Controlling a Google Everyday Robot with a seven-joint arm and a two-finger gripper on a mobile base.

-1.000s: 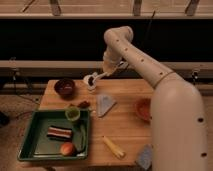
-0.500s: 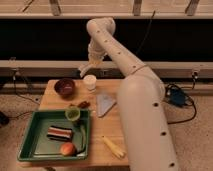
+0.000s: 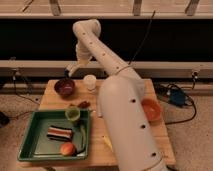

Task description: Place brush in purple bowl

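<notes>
The purple bowl [image 3: 64, 87] stands at the back left of the wooden table [image 3: 50, 100]. My gripper [image 3: 71, 69] hangs high above the bowl's far right rim, at the end of the white arm reaching over from the right. It is shut on the brush [image 3: 67, 74]. Only the brush's dark head shows, poking down and to the left out of the gripper and still above the bowl. The handle is hidden in the grip.
A white cup [image 3: 89, 81] stands right of the bowl. A green cup [image 3: 73, 114] and a small brown item [image 3: 83, 104] lie in front. A green tray [image 3: 31, 145] holds a striped item and a round fruit. An orange bowl [image 3: 150, 109] is at the right.
The gripper has swung left from beside the white cup to over the purple bowl's rim. The arm now covers the middle of the table.
</notes>
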